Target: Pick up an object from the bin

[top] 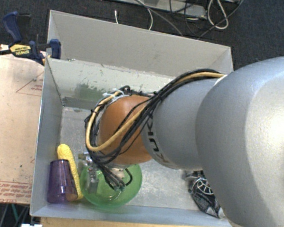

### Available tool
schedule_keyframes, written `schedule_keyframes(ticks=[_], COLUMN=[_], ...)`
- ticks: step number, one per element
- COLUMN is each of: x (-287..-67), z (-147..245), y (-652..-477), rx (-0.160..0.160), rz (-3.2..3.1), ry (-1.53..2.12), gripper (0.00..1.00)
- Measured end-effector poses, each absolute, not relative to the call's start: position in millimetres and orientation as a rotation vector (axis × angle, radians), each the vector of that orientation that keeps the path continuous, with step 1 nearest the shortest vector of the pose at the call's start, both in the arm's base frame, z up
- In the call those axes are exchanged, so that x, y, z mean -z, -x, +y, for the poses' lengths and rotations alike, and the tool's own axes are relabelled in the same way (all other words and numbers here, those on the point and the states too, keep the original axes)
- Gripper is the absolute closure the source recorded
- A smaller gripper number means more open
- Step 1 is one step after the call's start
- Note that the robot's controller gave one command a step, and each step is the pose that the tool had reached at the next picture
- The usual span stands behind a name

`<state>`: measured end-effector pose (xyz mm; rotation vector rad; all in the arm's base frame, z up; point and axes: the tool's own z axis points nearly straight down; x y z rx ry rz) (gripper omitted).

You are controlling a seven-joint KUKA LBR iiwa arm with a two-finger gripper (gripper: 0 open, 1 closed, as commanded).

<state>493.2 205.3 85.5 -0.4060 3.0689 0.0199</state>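
Note:
A green round bowl-shaped thing lies at the bin's front, left of middle. My gripper hangs right over its left part, beneath the orange wrist cover and its cables. A yellow ear of toy corn lies just left of the gripper, pointing toward the front wall. A purple cylinder rests against the corn's left side in the front left corner.
A black thing with white lines lies at the front right, partly under the arm. The arm and its orange cover hide the bin's middle and right. The left wall stands close to the purple cylinder.

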Motion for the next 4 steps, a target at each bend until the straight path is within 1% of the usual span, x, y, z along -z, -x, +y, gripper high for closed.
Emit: schedule_keyframes(ticks=[2, 3, 4], x=[-85.5, -100.3, -77.5], z=[205.3, 203.6, 181.2], y=[-493.2, -491.8, -504.6], rx=[-0.020, -0.015, -0.022], rz=[3.069, 3.080, 2.996], ry=[0.406, 0.408, 0.663], gripper=[1.00, 1.00, 1.00])
